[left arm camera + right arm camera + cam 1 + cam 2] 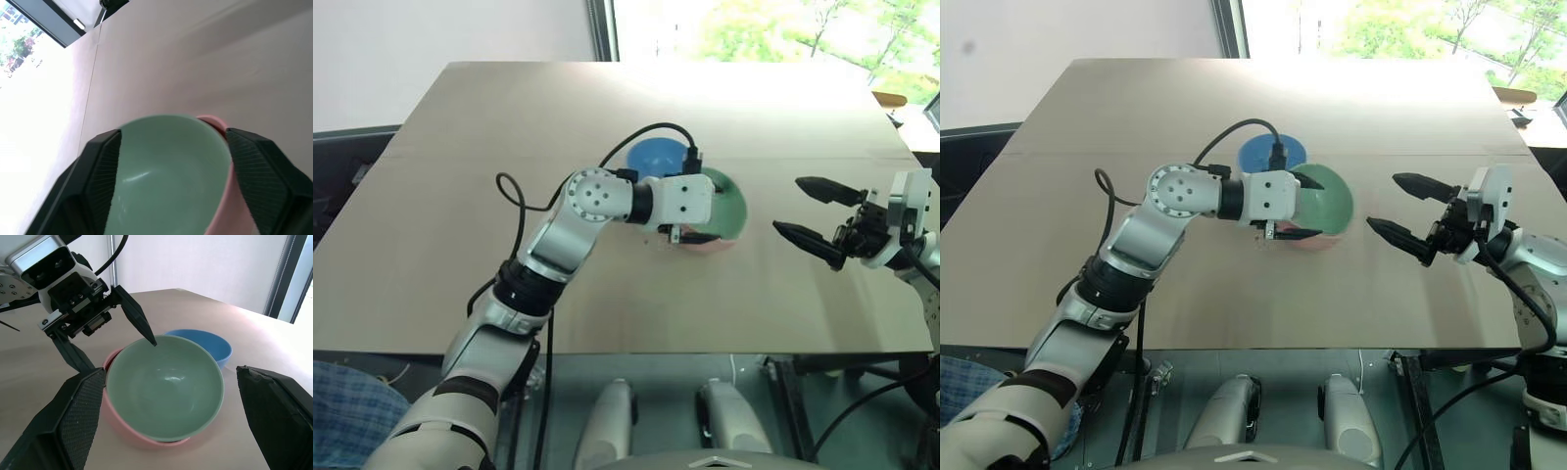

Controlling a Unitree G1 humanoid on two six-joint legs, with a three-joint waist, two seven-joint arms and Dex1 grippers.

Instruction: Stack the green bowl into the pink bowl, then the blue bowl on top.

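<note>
Left pincer, head views: fingers apart, straddling the green bowl, gripping nothing.
Green bowl, right wrist view: seated tilted in the pink bowl.
Blue bowl: just behind the stack on the desk, nearer the left arm.
Right pincer: apart, empty, beside the stack.

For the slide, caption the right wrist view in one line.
Green bowl nested in the pink bowl, left gripper open around it, blue bowl waiting behind.
</note>
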